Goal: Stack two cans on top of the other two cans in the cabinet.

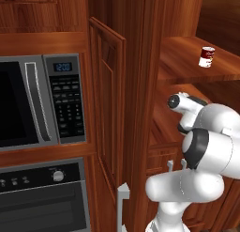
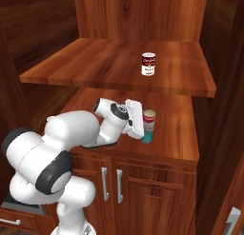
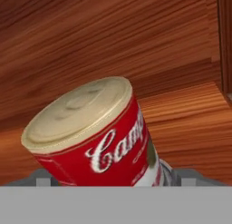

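**A:** How were the fingers (image 3: pixel 43 177) found?

**B:** They were seen set apart, one on either side of the red can (image 3: pixel 95 137), low on its body. Whether the can was clamped or let go could not be told from the hand view.

**A:** And the can, measured from the gripper (image 2: pixel 143 119)?

**B:** In the right base view it was placed at 3 o'clock of the gripper, hard against it. Its long axis was held upright. The lean seen in the hand view was judged to come from the roll of the camera, not from the can.

**A:** What was it resting on?

**B:** It was stacked on the teal can (image 2: pixel 147 137), pale lid uppermost, so one stack was judged to be made. The pair was stood on the lower shelf (image 2: pixel 176 134) of the cabinet (image 2: pixel 143 15), toward the middle of the board.

**A:** What was the coming move thought to turn on?

**B:** A straight withdrawal toward 9 o'clock was considered necessary, with both fingers cleared of the can sides. A narrow, tall stack was judged easy to topple if brushed.

**A:** The rest of the room?

**B:** The soup tin (image 2: pixel 149 63) was seen alone on the upper shelf (image 2: pixel 95 63), at 12 o'clock of the stack and well apart, with nothing on it. From the left base view the cabinet door (image 1: pixel 108 113) was shown swung open, with the microwave (image 1: pixel 42 102) at its 9 o'clock.
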{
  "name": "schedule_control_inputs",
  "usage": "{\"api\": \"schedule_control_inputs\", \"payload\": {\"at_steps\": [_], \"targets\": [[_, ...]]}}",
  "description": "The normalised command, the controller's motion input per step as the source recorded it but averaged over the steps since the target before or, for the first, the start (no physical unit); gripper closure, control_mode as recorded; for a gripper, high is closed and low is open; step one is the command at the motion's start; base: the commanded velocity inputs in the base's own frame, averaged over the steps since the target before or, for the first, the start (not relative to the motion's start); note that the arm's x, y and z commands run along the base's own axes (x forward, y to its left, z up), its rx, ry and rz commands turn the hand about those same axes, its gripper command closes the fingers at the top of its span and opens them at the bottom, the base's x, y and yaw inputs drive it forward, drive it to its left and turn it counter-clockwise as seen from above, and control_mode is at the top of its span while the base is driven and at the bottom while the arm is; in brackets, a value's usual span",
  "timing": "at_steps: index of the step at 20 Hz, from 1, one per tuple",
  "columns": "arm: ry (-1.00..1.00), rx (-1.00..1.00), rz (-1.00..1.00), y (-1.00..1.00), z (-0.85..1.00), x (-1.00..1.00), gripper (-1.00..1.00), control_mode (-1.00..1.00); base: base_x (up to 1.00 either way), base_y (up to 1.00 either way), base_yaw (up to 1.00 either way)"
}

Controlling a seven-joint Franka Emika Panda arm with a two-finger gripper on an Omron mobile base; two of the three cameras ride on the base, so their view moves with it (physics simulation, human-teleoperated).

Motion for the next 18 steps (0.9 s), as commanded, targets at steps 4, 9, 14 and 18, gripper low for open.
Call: {"api": "schedule_control_inputs", "payload": {"at_steps": [4,9,14,18], "targets": [[-0.12,0.00,0.00,0.00,-0.22,-0.07,-1.00,-1.00,0.00,0.00,0.00],[-0.12,0.00,0.00,0.04,-0.19,-0.10,-1.00,-1.00,0.00,0.00,0.00],[-0.06,0.00,0.00,0.18,-0.29,-0.16,-1.00,-1.00,0.00,0.00,0.00],[-0.02,0.00,0.00,0.21,-0.31,-0.13,-1.00,-1.00,0.00,0.00,0.00]]}}
